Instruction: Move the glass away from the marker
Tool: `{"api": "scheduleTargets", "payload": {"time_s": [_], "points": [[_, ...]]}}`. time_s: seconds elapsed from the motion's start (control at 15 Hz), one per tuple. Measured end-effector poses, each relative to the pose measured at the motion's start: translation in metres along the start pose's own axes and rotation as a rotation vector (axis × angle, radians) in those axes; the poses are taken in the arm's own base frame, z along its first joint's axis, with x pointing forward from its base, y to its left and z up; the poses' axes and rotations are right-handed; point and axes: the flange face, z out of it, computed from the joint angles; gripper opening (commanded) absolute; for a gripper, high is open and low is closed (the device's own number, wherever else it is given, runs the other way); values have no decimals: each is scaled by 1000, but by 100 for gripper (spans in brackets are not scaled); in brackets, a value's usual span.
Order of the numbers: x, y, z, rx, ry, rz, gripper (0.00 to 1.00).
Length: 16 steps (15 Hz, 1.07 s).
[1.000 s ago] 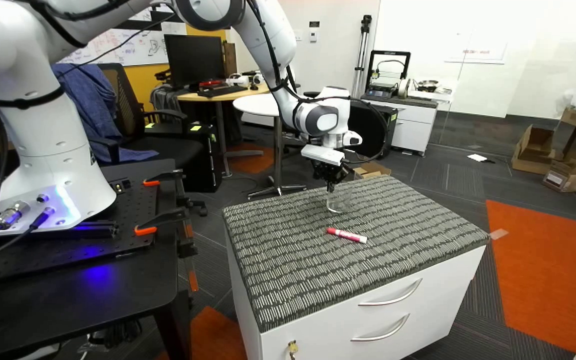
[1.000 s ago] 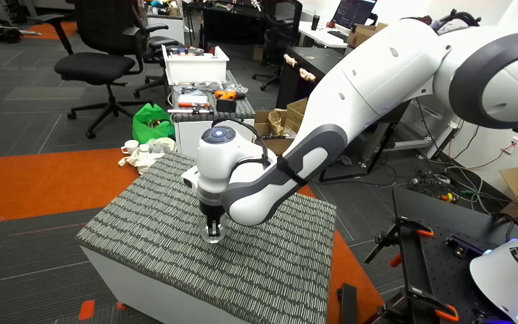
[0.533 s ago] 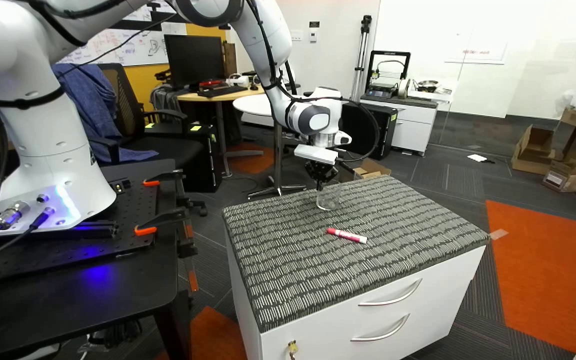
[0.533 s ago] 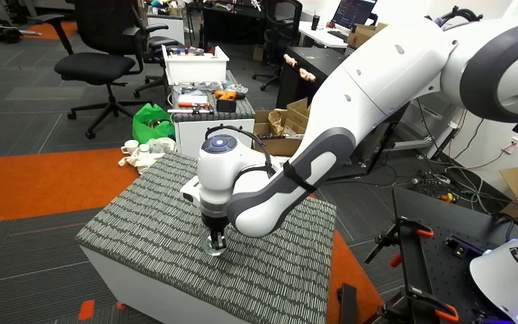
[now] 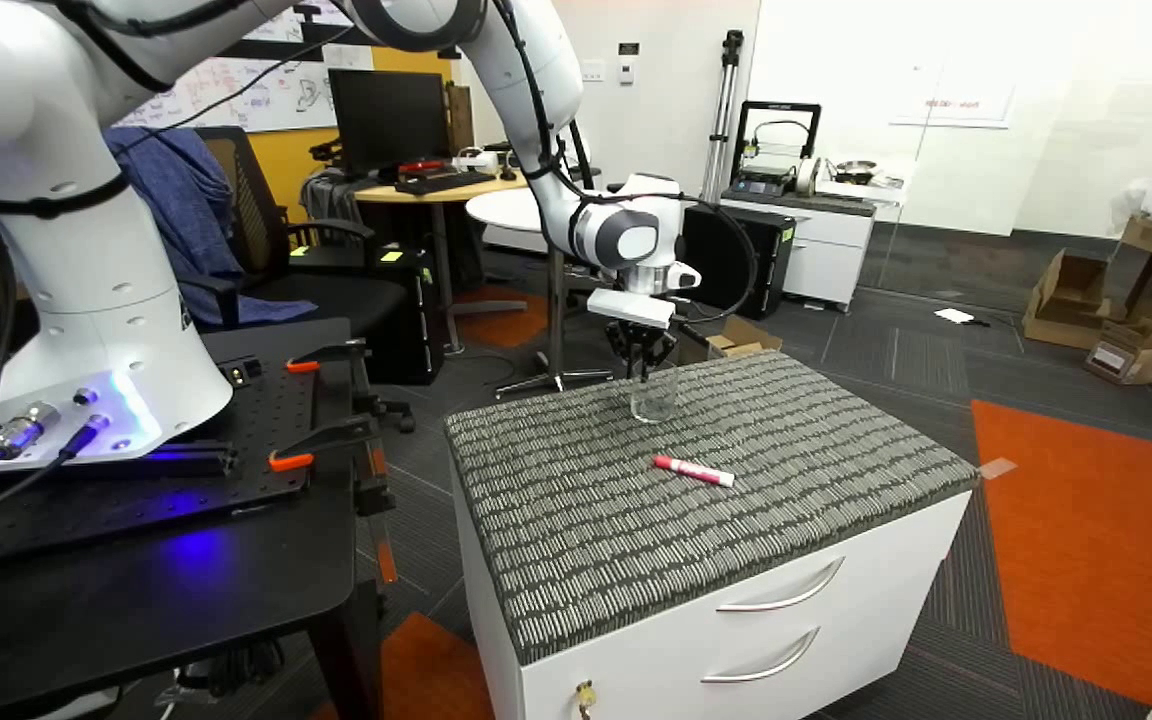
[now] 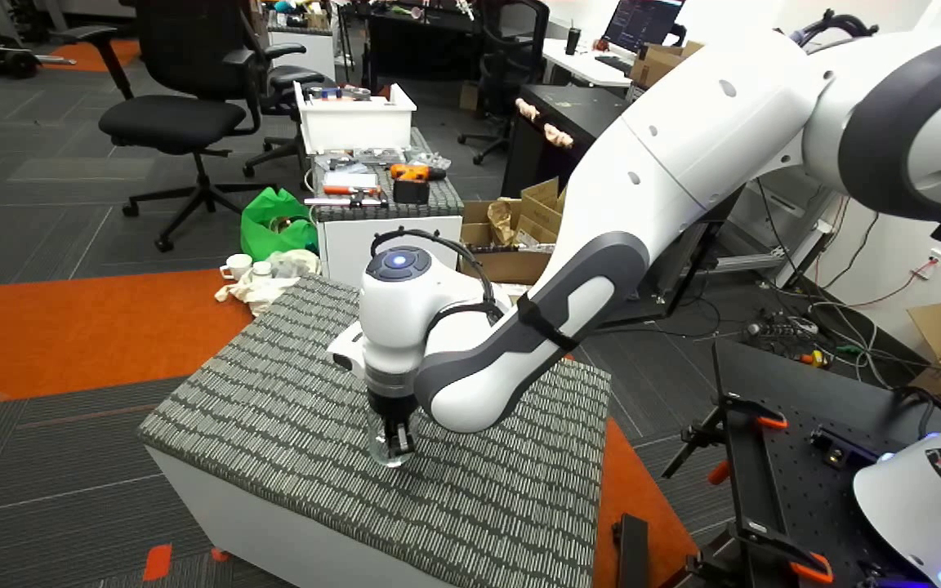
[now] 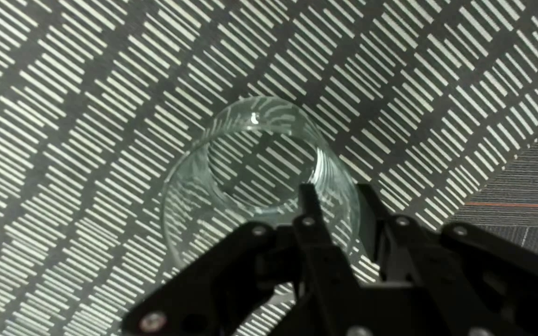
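The clear glass stands upright on the grey striped top, near its far left edge in an exterior view. It also shows in an exterior view under the hand and in the wrist view. The red-pink marker lies apart from the glass, on the drawer side. The marker is hidden behind the arm in an exterior view and out of the wrist view. My gripper is open, one finger inside the glass and one outside, with the right-hand wall between them; a small gap shows by the outer finger.
The striped top covers a white drawer cabinet. A black table carries the robot base. A white mug and a green bag stand on the floor past the cabinet's edge.
The glass and gripper have shifted toward the robot base side, left in an exterior view, mostly in the first half second. The fingers have since opened apart. The marker has not moved.
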Motion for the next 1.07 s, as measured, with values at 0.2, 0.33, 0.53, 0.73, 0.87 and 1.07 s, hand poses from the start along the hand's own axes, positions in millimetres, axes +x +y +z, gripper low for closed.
{"api": "scheduleTargets", "payload": {"time_s": [0.2, 0.33, 0.53, 0.73, 0.87, 1.07], "points": [[0, 1, -1, -1, 1, 0, 81], [1, 1, -4, -3, 3, 0, 96], [3, 1, -10, -8, 8, -2, 100], [3, -4, -22, -10, 7, -5, 100], [1, -8, -33, -15, 8, 6, 100], [-3, -6, -56, -60, 55, 75, 100]]}}
